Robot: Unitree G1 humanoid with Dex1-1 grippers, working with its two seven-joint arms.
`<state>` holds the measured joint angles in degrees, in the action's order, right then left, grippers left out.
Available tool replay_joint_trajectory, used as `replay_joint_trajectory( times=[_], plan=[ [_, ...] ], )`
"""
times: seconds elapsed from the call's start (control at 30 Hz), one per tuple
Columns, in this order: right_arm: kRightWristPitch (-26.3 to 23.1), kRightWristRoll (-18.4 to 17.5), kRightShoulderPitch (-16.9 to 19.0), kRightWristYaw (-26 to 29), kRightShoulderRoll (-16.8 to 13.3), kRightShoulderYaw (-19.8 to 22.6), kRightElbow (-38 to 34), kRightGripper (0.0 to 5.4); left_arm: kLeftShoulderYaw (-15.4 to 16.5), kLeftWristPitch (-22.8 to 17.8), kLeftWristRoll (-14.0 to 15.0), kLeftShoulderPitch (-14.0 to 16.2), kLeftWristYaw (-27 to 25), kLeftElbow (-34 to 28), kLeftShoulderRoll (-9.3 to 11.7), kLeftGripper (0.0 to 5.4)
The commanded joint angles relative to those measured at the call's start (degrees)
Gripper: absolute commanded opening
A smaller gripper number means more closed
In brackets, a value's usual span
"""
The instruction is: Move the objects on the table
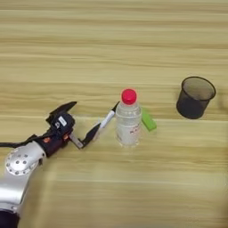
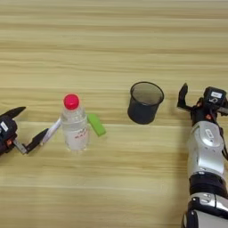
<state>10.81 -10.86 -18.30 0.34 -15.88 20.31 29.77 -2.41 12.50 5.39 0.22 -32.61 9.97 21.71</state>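
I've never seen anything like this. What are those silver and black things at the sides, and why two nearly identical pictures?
They are a humanoid robot's arms. Both pictures come from its head camera's two eyes, looking down on a wooden table. The left gripper, open and holding nothing, has one fingertip at a white marker. The right gripper sits parked right of a black mesh cup. Between them stands a clear bottle with a red cap, a green block beside it.

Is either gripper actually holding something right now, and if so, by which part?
Nothing is held. The left gripper is open, its lower finger tip beside the white marker, with nothing between the fingers. The right gripper stands right of the black mesh cup, holding nothing visible.
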Motion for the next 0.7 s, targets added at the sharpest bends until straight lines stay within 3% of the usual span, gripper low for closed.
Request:
replay_joint_trajectory(
  times=[0.03,0.17,0.27,0.47,0.7],
  plan=[
    [0.60,0.10,-1.05,-0.32,0.03,0.00,0.26,5.40,0.00,2.98,-2.42,-6.30,5.65,8.28,-4.50,5.37],
    [0.70,-0.10,-0.78,-0.05,-0.27,0.29,0.11,5.40,2.78,6.98,-1.97,-12.27,13.07,17.49,-9.09,5.37],
    [0.81,-0.15,-0.53,0.20,-0.51,0.44,-0.08,5.40,5.79,9.49,-0.72,-15.79,17.11,23.60,-10.42,5.37],
    [1.41,0.32,0.52,0.59,-1.07,0.42,-1.34,5.40,10.59,16.13,-1.43,-20.05,24.86,33.22,-9.83,5.37],
    [0.16,2.36,5.99,0.19,-1.01,-0.91,-12.11,5.40,11.44,18.41,-1.47,-21.63,26.50,37.08,-10.22,5.37]
  ],
)
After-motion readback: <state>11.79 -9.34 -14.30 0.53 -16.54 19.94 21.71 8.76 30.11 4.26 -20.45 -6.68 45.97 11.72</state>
